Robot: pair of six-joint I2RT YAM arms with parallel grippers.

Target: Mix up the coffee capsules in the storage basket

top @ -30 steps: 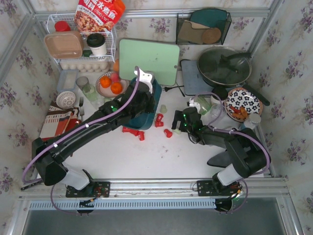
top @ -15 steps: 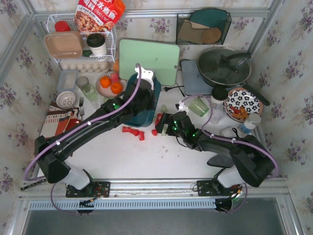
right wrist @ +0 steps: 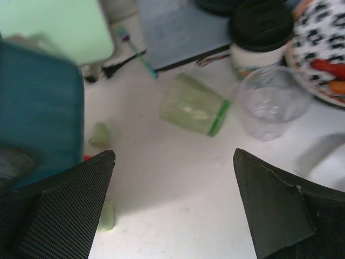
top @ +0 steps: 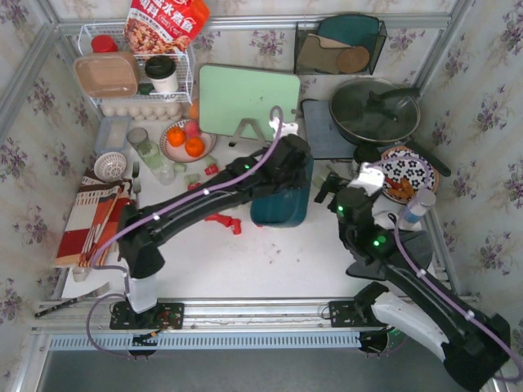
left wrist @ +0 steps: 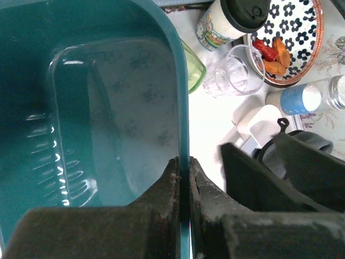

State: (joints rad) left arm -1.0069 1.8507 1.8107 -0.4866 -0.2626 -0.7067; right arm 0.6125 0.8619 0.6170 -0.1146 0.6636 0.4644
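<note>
Your left gripper is pinched almost closed on the rim of the storage basket. One finger sits inside the teal wall and one outside, at the lower centre of the left wrist view. The part of the tub's interior that shows there is bare. Its near end is cut off by the frame's edge and hidden behind the fingers. Your right gripper is spread to its widest, holding nothing and touching nothing. Its two dark fingers fill the lower corners of the right wrist view, with white table between them. From above, the basket sits at the centre of the frame under the end of your left arm, which covers its upper end. It is raised off the table. The coffee capsules lie outside it, scattered on the table to its left: red ones at centre left, a few mint ones further up, just below the oranges. In the right wrist view the basket is a blurred teal block at the left edge. A pale capsule lies just beside it, and another sits low down by the finger at the lower left. A green tumbler lies on its side at upper centre, with a clear glass to its right.
</note>
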